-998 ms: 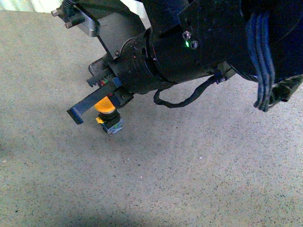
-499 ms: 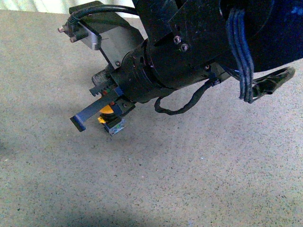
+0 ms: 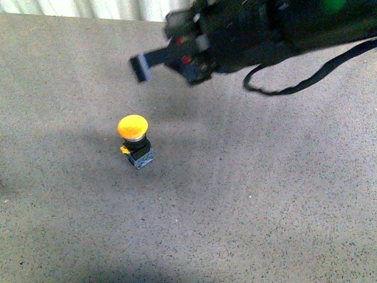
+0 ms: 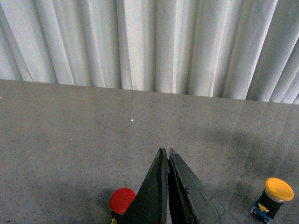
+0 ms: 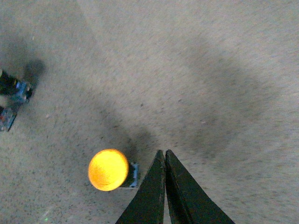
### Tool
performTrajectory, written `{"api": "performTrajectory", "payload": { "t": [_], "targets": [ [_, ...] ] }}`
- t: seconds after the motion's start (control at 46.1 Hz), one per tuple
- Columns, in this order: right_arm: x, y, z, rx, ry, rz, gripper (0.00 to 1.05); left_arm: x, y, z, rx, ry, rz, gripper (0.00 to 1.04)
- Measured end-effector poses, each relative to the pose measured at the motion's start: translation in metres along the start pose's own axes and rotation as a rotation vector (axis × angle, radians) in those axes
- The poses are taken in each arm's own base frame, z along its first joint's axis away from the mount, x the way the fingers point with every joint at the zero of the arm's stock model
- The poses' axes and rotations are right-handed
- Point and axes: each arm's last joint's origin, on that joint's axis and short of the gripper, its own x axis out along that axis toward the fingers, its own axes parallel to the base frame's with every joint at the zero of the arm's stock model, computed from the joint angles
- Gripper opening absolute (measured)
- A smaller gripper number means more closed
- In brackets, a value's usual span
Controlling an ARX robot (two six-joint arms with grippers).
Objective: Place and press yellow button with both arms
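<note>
Both pressed together: your right gripper (image 5: pixel 164 154) hangs raised beside the yellow button (image 5: pixel 108 170), not touching; left gripper (image 4: pixel 167 153) stands apart too.

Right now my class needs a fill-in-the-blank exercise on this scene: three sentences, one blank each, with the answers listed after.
1. The yellow button stands ____ on the grey surface, with no gripper touching it.
2. The second button, seen past the left gripper, has a ____ cap.
3. The right gripper has its jaws ____.
Missing words: upright; red; shut.
</note>
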Motion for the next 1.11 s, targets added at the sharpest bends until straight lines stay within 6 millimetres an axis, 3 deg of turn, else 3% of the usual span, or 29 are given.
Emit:
{"api": "performTrajectory", "payload": {
  "t": [0.13, 0.195, 0.239, 0.369, 0.412, 0.521, 0.629, 1.107],
  "targets": [
    [-0.041, -0.019, 0.002, 0.042, -0.050, -0.152, 0.03, 0.000, 0.000, 0.000, 0.000, 0.000, 0.000, 0.01],
    [-0.061, -0.027, -0.008, 0.066, -0.054, -0.204, 0.17, 0.000, 0.000, 0.000, 0.000, 0.000, 0.000, 0.01],
    [-0.064, -0.028, -0.012, 0.077, -0.082, -0.268, 0.21, 0.000, 0.000, 0.000, 0.000, 0.000, 0.000, 0.01],
    [-0.077, -0.029, -0.032, 0.084, -0.361, -0.575, 0.02, 0.000, 0.000, 0.000, 0.000, 0.000, -0.002, 0.01],
    [-0.086, -0.031, -0.041, 0.095, -0.430, -0.614, 0.01, 0.000, 0.000, 0.000, 0.000, 0.000, 0.000, 0.01],
    [-0.117, -0.030, -0.053, 0.097, -0.540, -0.636, 0.01, 0.000, 0.000, 0.000, 0.000, 0.000, 0.001, 0.01],
    [-0.137, -0.029, -0.074, 0.101, -0.532, -0.643, 0.01, 0.000, 0.000, 0.000, 0.000, 0.000, 0.000, 0.01],
    [-0.182, -0.017, -0.127, 0.108, -0.514, -0.638, 0.01, 0.000, 0.000, 0.000, 0.000, 0.000, 0.000, 0.01]
  ]
}}
